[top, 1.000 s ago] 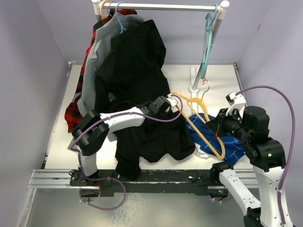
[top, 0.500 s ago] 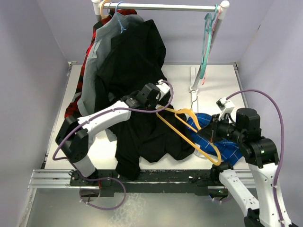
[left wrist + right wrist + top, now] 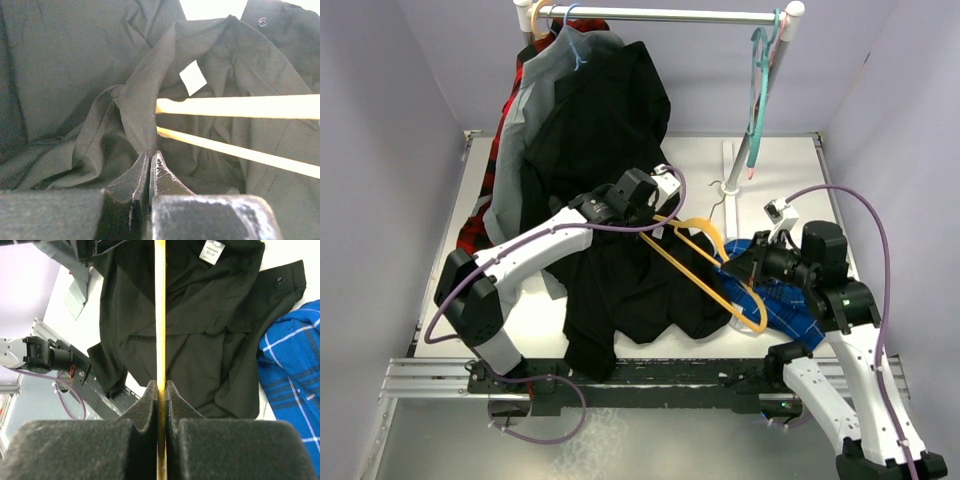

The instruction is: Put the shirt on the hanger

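A metal rail (image 3: 670, 15) runs across the back of a white table (image 3: 785, 165). Crowded at its left end hang a grey shirt (image 3: 535, 90), a red-checked shirt (image 3: 475, 235) behind it, and a black garment (image 3: 610, 120) in front. The black garment's hem reaches down to the left arm. A teal hanger (image 3: 760, 90) hangs alone at the rail's right end.

The black shirt (image 3: 630, 290) lies crumpled on the table, in front of the hanging clothes and between the two arms. The left gripper (image 3: 150, 157) is over the shirt's upper end. Its jaws are pressed together on a raised fold of fabric at the collar. A white label (image 3: 192, 78) shows inside the neck just beyond the fold.

The yellow-orange hanger (image 3: 160, 315) is held off the table, slanting from the shirt's collar toward the right arm. The right gripper (image 3: 160, 387) is clamped tight on one of its thin bars, near the end away from the shirt. In the left wrist view, two of the hanger's bars come in from the right and their ends are hidden behind the pinched fold. Whether that end sits inside the neck opening cannot be told.

A blue-checked shirt (image 3: 790, 305) lies bunched on the table under the right gripper, just beside the black shirt's right edge. The rest of the black shirt spreads toward the table's near edge.
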